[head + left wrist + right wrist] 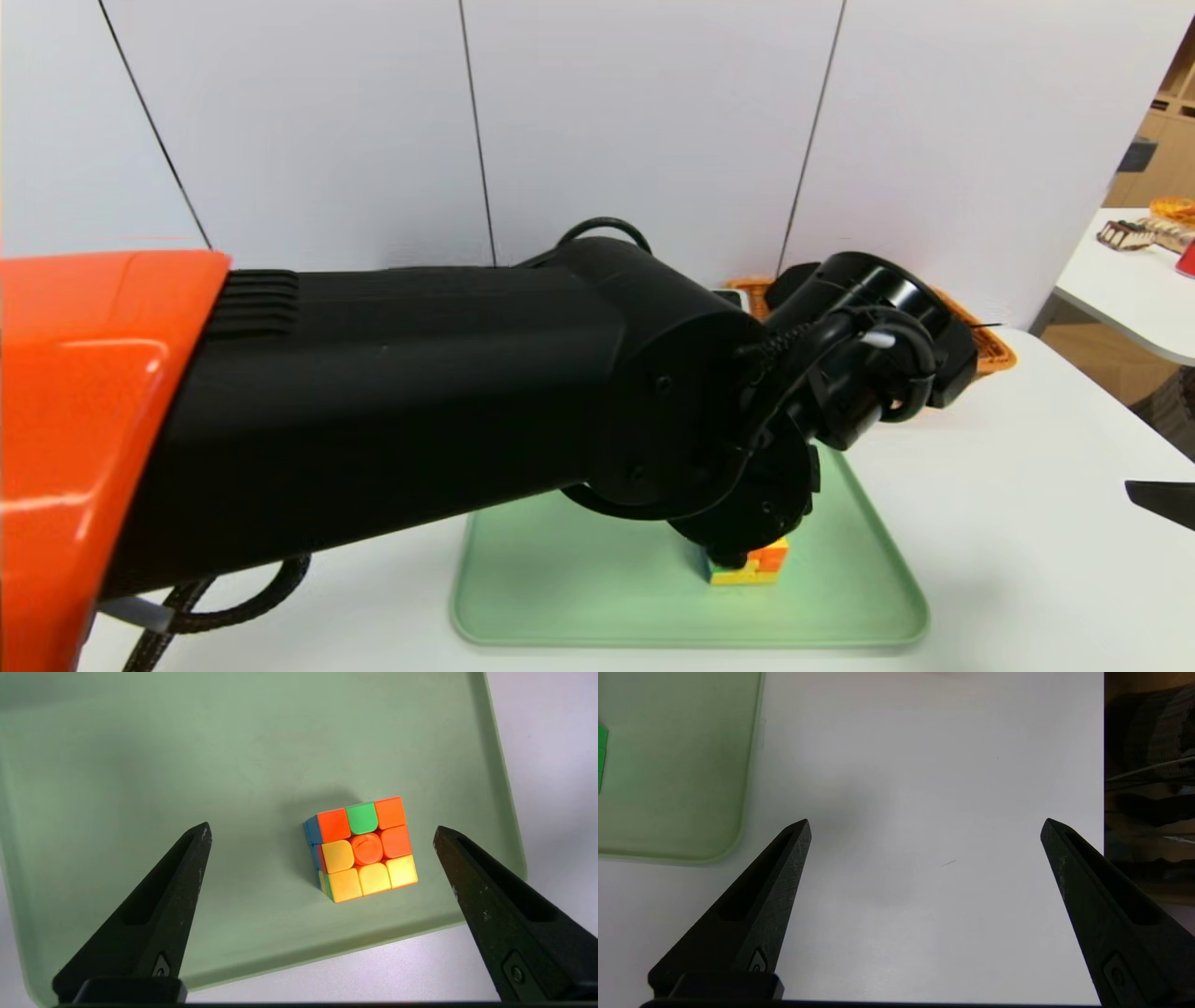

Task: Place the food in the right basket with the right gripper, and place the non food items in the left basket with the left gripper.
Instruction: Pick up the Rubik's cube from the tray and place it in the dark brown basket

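Currently, the left gripper [323, 826] hangs over the green tray [243, 756], its two fingers spread wide with nothing pinched between them. The puzzle cube [366, 849] rests on the tray, nearer the tray's front edge than its far one and somewhat right of the middle. In the left wrist view it appears in the gap between the fingertips, touching neither one. Its upturned face mixes orange and yellow squares with a single green one, and a narrow strip of blue shows down one side.

From the left, the black left arm [420, 373] with its orange shell [103, 392] reaches across the head view, hiding the far part of the tray and much of what lies behind it. Past the arm, parts of orange-brown wicker show, including the rim of a basket [1001, 357] on the right, standing on the white table [1008, 523] beyond the tray; its contents cannot be made out.

The right gripper [926, 820] is over bare white tabletop to the right of the tray, fingers also wide apart and holding nothing. Farther right, a few items sit on a second white table [1088, 275].
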Tool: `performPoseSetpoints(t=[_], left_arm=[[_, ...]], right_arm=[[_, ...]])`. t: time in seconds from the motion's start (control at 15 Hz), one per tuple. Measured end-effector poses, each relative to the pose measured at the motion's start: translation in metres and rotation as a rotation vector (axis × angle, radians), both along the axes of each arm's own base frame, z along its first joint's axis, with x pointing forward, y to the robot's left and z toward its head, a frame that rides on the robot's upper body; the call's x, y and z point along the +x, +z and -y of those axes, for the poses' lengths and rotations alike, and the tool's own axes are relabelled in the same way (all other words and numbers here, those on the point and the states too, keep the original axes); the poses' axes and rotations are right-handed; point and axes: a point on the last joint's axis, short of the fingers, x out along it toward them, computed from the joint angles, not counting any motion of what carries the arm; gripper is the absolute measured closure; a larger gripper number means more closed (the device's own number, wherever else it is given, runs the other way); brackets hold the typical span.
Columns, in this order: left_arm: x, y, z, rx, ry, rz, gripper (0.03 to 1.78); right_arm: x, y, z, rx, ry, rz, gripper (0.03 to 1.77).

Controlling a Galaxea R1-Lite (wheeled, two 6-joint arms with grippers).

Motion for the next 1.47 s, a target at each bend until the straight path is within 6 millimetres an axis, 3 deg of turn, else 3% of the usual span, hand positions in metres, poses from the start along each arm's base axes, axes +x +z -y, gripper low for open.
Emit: performPoseSetpoints(t=[0.67,1.47], left_arm=[[-0.006,-0.045,0.032,0.06,0.007,-0.019,0.12],[-0.001,-0.075,0.038,0.229,0.011,0.027,0.12]], right_arm=[[-0.011,-0.006,0.003,0.003,-0.019,0.0,0.1],[-0.011,-0.006,0.003,0.004,-0.016,0.003,0.1]])
